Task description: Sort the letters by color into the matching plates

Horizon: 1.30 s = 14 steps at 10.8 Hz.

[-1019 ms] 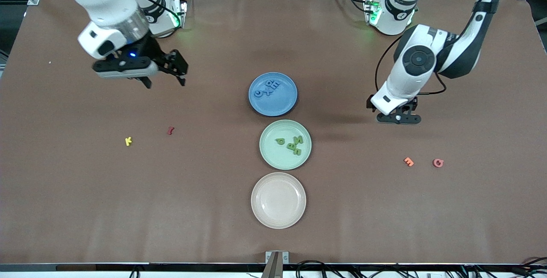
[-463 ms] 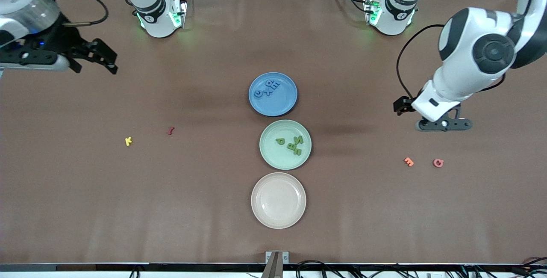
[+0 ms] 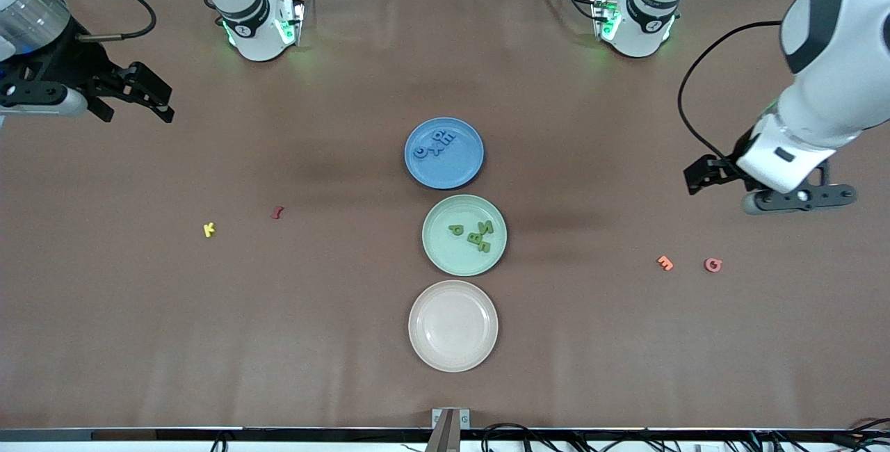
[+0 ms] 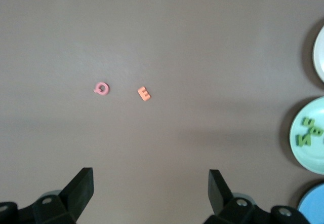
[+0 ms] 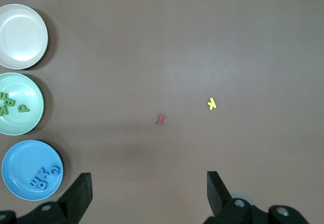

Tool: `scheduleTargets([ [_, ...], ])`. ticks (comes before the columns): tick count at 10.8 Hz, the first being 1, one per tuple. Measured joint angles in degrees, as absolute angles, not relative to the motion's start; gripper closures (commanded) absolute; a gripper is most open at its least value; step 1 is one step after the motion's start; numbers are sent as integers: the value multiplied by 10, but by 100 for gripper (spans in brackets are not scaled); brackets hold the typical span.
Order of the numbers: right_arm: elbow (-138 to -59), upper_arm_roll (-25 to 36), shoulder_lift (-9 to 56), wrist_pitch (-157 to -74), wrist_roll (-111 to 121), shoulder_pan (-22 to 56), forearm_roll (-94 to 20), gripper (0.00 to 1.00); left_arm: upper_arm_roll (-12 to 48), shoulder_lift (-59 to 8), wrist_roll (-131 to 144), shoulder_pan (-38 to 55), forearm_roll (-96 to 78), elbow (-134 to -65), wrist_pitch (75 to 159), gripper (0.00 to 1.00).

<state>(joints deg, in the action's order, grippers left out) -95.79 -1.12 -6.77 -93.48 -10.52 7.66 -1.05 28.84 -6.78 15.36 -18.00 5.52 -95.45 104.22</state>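
Jaws open, blue letters (image 3: 435, 143) in blue plate (image 3: 459, 170)

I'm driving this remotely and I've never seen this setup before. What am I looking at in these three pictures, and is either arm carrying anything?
Two robot arms stand at a brown table. The wide picture looks down from across the table; the other two come from cameras on each arm's wrist, looking past its own jaws.

The left gripper hangs near the orange letter and pink letter. The right gripper hangs at the table's other end, where the yellow letter and dark red letter lie. Both jaws are open and hold nothing.

In the middle sit three plates in a row: the blue plate with blue letters, the green plate with green letters, and the cream plate, nearest the front camera, with nothing in it.
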Motion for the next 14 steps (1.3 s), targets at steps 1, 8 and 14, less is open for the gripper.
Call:
scheduleTargets([
  [1, -949, -7, -60, -935, -99, 83, -10, 0, 288, -68, 154, -190, 55, -938, 1042, 0],
  [8, -937, 7, -39, -932, -76, 82, -9, 0, 226, -72, 79, -218, 54, -877, 952, 0],
  [14, -920, 11, -20, -932, 7, 18, -11, 0, 144, -36, 65, -115, 51, -886, 939, 0],
])
